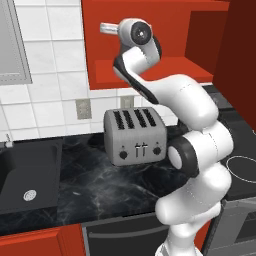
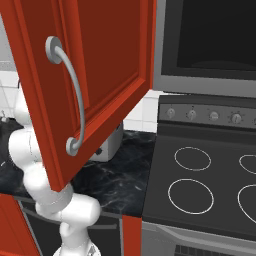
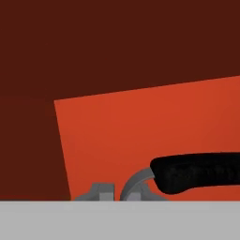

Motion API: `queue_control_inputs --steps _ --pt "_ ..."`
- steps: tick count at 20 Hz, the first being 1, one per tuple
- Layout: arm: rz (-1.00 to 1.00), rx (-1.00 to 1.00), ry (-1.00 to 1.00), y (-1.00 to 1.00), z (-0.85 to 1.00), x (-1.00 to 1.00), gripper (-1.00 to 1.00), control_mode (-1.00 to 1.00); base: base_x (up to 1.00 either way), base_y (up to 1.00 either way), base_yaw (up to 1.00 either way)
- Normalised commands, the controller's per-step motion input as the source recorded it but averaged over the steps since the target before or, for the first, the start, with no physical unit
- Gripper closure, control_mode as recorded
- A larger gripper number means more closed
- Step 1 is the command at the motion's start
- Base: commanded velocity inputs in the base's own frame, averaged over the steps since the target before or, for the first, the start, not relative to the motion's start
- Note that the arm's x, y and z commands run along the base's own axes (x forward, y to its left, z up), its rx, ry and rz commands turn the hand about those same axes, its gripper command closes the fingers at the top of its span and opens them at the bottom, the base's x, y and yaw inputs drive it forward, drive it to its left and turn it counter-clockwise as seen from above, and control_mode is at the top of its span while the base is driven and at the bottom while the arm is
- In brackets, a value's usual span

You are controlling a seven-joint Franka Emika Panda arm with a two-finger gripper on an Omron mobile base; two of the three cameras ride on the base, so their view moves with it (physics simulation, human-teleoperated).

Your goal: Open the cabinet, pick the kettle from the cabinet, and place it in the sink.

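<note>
The tool (image 3: 115, 193) is up inside the open cabinet (image 1: 150, 75), its two finger tips drawn almost together at the bottom of the hand view; whether they pinch anything cannot be told from the pictures. Just beside them lies the kettle handle (image 3: 197, 172), a thick black bar with a grey metal arm curving down from its left end (the body of the kettle is out of sight), and behind it the red cabinet floor and dark red back wall. From the left base view the arm reaches up into the cabinet above a silver toaster (image 1: 135, 136) standing on the black marble worktop (image 1: 105, 190). The sink (image 1: 30, 177) sits at the worktop's left end, well apart from the cabinet. In the right base view the cabinet door (image 2: 100, 75) stands swung wide, beside a stove (image 2: 200, 185)
</note>
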Motion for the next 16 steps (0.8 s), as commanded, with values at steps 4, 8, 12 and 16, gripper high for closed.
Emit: queue_control_inputs --steps 4,8,12,16 --pt "-0.06 0.04 -0.03 0.03 0.0 -0.67 1.0 -1.0 0.0 0.0 0.0" --pt "-0.04 0.02 -0.03 0.05 0.03 -0.68 1.0 -1.0 0.0 0.0 0.0" --pt "-0.02 0.0 0.0 0.07 0.08 -0.66 1.0 -1.0 0.0 0.0 0.0" --pt "0.0 0.0 -0.01 0.09 0.1 -0.69 1.0 -1.0 0.0 0.0 0.0"
